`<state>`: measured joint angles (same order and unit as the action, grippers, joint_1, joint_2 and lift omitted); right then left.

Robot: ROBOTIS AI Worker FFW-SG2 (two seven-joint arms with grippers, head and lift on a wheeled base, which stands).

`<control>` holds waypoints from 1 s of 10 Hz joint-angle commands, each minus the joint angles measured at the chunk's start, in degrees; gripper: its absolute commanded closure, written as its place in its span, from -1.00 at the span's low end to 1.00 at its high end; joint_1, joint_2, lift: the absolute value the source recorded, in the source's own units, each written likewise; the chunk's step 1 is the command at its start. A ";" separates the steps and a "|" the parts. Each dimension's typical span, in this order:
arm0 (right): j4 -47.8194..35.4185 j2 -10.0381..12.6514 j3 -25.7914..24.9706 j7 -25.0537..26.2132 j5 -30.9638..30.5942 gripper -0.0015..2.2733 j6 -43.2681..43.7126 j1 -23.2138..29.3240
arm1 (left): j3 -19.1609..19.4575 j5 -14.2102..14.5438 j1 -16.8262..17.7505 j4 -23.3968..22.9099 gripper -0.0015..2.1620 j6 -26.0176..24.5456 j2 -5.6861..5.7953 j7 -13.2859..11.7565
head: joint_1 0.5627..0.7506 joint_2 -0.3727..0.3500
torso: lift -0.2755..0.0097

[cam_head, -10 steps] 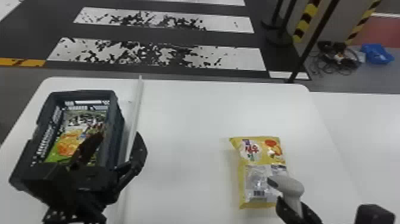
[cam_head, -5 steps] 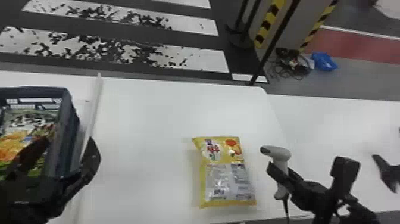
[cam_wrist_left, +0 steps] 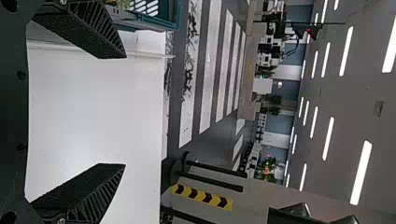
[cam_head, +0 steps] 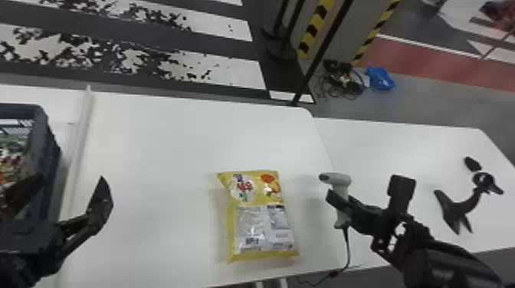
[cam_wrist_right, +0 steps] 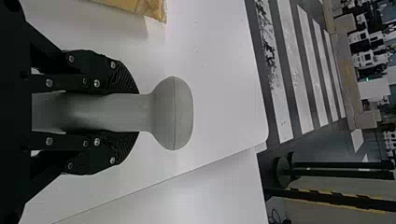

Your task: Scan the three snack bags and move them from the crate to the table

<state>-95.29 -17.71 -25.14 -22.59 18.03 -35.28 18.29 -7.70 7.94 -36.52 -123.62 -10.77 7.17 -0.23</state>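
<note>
Evidently, the black two-fingered right gripper (cam_wrist_right: 137,113) is clenching the grey plastic handheld scanner (cam_wrist_right: 175,114) by its handle, probably so the head is staying unobstructed for reading. The black two-fingered left gripper (cam_wrist_left: 124,111) is hovering empty beside the crate, its fingers spreading wide, perhaps because it is serving as the bag-handling side. Between the arms, a yellow, pillow-shaped snack bag (cam_head: 264,218) is lying flat on the smooth white table (cam_head: 153,145), its pale label panel and barcode facing up, presumably for scanning. Over at the robot's left, the dark blue-grey slatted plastic crate (cam_head: 46,153) is holding colourful crinkly packaging (cam_head: 11,164), whose count I cannot tell. Farther off, slim black posts (cam_head: 320,53) are standing beyond the table.
</note>
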 commanded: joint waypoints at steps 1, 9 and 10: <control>5.12 -0.57 3.43 0.00 -3.17 0.97 0.87 -3.61 | -0.03 -0.03 -0.13 0.22 -0.97 -0.09 0.12 -0.04 | 0.41 -0.94 | 0.50; -3.67 -0.39 1.58 1.58 -0.27 -0.94 1.22 0.61 | -1.17 -0.03 1.89 0.66 -0.97 -1.67 0.21 -0.39 | 0.41 -0.94 | 0.50; -9.91 0.05 -0.53 1.41 3.77 -0.94 -1.77 4.30 | -1.26 -0.03 2.24 0.75 -0.97 -2.03 0.21 -0.39 | 0.41 -0.94 | 0.50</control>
<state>-101.13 -17.91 -24.27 -21.27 19.42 -35.16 20.16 -8.89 7.85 -34.51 -122.92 -12.53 7.37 -0.64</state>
